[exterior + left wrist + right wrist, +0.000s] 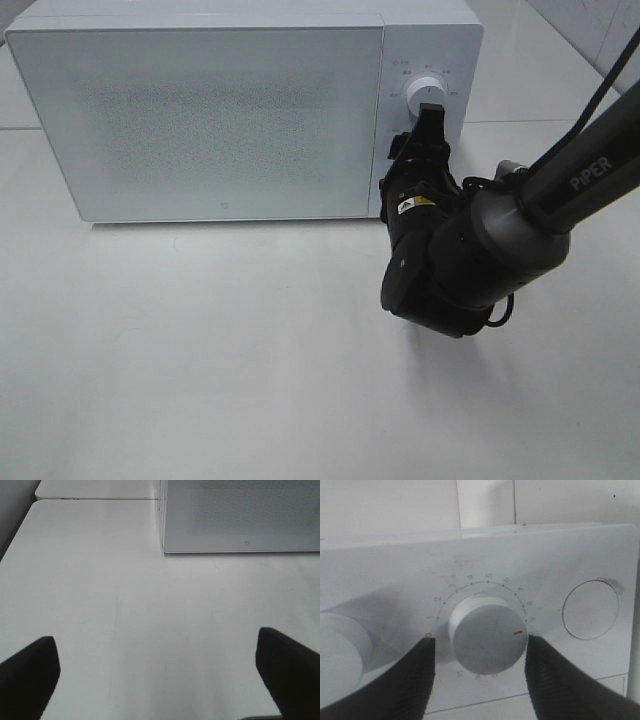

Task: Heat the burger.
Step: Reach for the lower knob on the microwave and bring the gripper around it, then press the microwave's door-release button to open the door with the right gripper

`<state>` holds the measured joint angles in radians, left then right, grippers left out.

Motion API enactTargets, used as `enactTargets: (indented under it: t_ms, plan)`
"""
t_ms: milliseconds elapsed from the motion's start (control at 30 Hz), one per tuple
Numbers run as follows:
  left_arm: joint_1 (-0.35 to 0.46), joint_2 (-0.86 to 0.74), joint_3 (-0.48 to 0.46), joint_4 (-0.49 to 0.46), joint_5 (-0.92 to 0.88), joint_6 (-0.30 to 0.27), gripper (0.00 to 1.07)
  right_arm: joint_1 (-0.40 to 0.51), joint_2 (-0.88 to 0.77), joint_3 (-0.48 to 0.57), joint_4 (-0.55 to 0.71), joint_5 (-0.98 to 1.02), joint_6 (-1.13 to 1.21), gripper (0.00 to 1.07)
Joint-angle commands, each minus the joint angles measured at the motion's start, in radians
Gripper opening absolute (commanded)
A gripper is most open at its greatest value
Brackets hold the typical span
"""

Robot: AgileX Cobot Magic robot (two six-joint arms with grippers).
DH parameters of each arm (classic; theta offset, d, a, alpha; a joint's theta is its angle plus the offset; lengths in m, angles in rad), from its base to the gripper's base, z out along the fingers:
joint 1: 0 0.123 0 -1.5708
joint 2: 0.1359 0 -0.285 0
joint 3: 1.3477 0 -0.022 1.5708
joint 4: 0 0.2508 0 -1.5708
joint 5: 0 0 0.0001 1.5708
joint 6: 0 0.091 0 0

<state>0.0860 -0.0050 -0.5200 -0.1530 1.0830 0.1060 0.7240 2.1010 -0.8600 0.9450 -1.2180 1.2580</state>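
Observation:
The burger is out of view. The white microwave stands at the back of the table with its door closed. My right gripper reaches to the control panel, and its two fingers straddle the timer knob. In the right wrist view one finger stands a small gap off the knob, while the other finger sits right at its edge. The right gripper is open around the knob, whose red mark points near 9. My left gripper hovers wide open over bare table, holding nothing.
The microwave front and its left corner show in the left wrist view. On the panel, a second knob and a round button flank the timer knob. The right arm comes in from the right edge.

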Motion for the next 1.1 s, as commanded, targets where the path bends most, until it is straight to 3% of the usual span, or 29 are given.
enactTargets:
  t_ms: [33,200,533,800,867,1100]
  plan:
    - [0.003,-0.017,0.004,-0.001,-0.012,-0.007,1.00,0.004,-0.040,0.043,-0.032,-0.049,-0.038,0.64]
    - [0.003,-0.017,0.004,-0.001,-0.012,-0.007,1.00,0.004,-0.086,0.116,-0.069,-0.039,-0.101,0.71]
    - [0.003,-0.017,0.004,-0.001,-0.012,-0.007,1.00,0.004,-0.231,0.269,-0.173,0.094,-0.260,0.71]
    - [0.003,-0.017,0.004,-0.001,-0.012,-0.007,1.00,0.001,-0.375,0.328,-0.288,0.327,-0.586,0.71]
    - [0.003,-0.017,0.004,-0.001,-0.012,-0.007,1.00,0.001,-0.451,0.328,-0.362,0.509,-0.815,0.71]
    - [0.003,-0.017,0.004,-0.001,-0.012,-0.007,1.00,0.001,-0.550,0.328,-0.379,0.747,-1.143,0.71]
